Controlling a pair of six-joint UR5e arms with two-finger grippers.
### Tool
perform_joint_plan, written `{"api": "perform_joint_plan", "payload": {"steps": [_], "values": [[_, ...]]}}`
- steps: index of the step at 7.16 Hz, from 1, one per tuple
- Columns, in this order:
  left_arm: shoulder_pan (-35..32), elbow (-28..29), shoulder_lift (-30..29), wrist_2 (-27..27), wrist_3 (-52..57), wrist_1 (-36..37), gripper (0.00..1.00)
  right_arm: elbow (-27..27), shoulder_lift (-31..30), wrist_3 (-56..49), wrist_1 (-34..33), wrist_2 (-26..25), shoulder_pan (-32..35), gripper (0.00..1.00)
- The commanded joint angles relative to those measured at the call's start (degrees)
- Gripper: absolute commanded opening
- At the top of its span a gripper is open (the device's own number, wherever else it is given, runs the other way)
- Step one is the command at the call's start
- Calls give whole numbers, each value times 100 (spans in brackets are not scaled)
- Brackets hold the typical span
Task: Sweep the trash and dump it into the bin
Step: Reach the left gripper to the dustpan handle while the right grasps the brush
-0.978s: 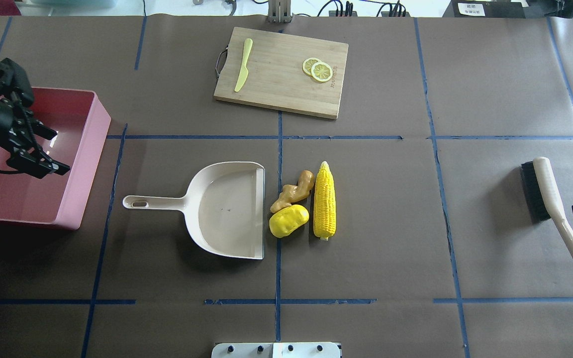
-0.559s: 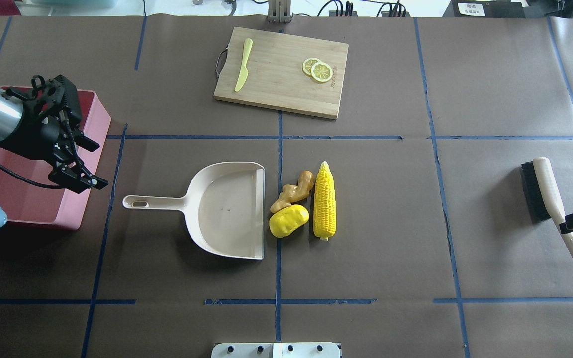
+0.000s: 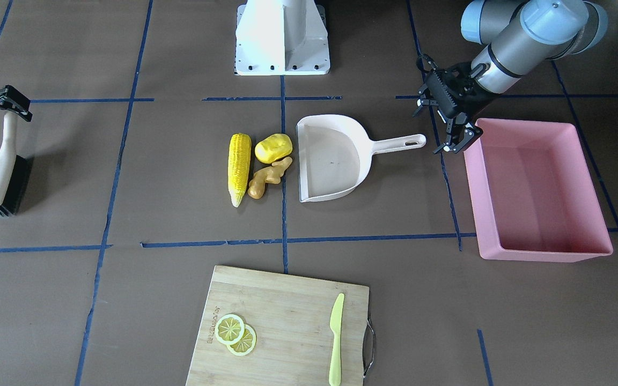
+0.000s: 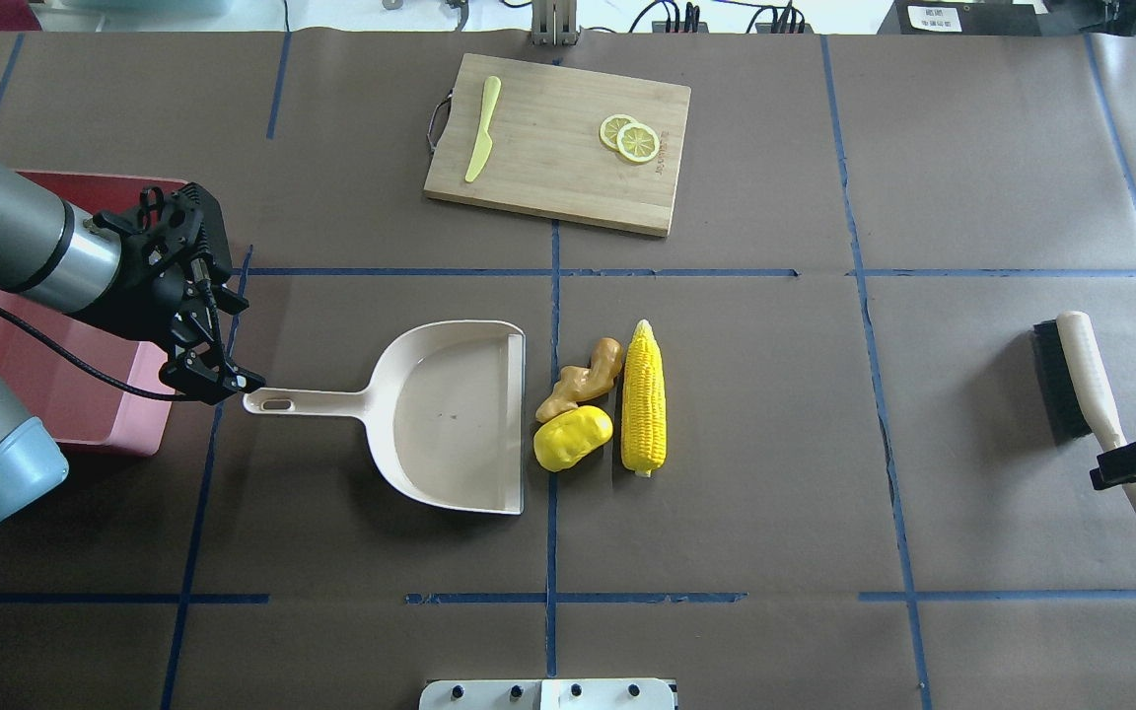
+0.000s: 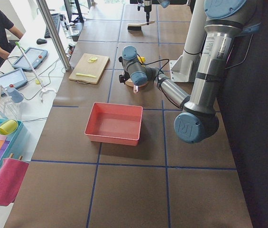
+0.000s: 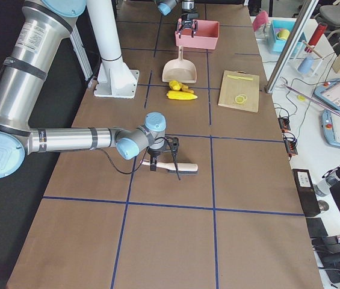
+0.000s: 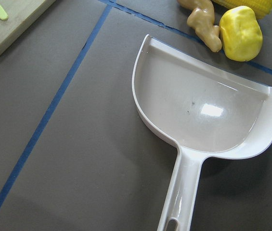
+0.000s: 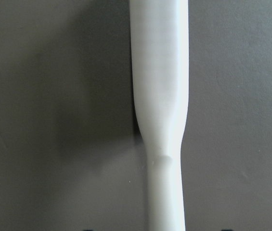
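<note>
**Both pincers open at the tools, trash on the table**

Left pincer [image 4: 248,343] spread wide, clamped on nothing, poised above the tip of the cream dustpan [image 4: 450,414] handle. Lower finger still well above the handle's end, not touching it. Just left of that, the pink bin [image 3: 534,187] at the left edge of the table [image 4: 775,444], partly hidden under the left arm in the overhead view.

Right pincer [image 4: 1135,463] well apart from all this, at the right side, over the thin end of the brush [image 4: 1086,385] handle. Jaws apart, one on either side of the white handle in the wrist view, not closed on it. Brush flat on the table, black bristles facing left.

Mid-table, between the two arms: dustpan lying flat, mouth facing right, handle pointing left toward the bin. Just right of the mouth, the trash, all three pieces on the table and outside the pan:
- Ginger root [image 4: 583,378] on the farther side, close to the pan's lip.
- Rounded yellow lump [image 4: 573,437] on the nearer side, right against the root and also close to the lip.
- Corn cob [image 4: 644,394] just right of both, laid near-to-far with its pointed end far.

On the far side, a wooden cutting board [image 4: 558,148] with two lemon slices [image 4: 630,138] on its right part and a yellow-green knife [image 4: 482,128] on its left.
</note>
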Motion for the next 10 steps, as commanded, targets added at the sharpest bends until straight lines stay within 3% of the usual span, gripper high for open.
{"api": "perform_joint_plan", "payload": {"steps": [1, 2, 3, 4, 6, 9, 10], "values": [[244, 34, -6, 23, 19, 0, 100, -62, -36, -8, 1, -153, -179, 78], [280, 26, -6, 58, 19, 9, 100, -54, -36, -8, 1, -154, -197, 53], [368, -1, -6, 259, 19, 0, 100, -10, -44, -26, 1, -145, -198, 19], [604, -1, -23, 461, 19, 9, 100, 68, -53, -70, 1, -153, -198, 4], [747, 78, -41, 743, 1145, 26, 100, 639, -88, -52, -34, -153, -241, 0], [764, 96, -698, 840, 2425, 1535, 100, 1087, 34, 44, -52, -162, -636, 0], [912, 165, -700, 1119, 2567, 1547, 100, 1089, 235, 157, -78, -197, -750, 0]]}}
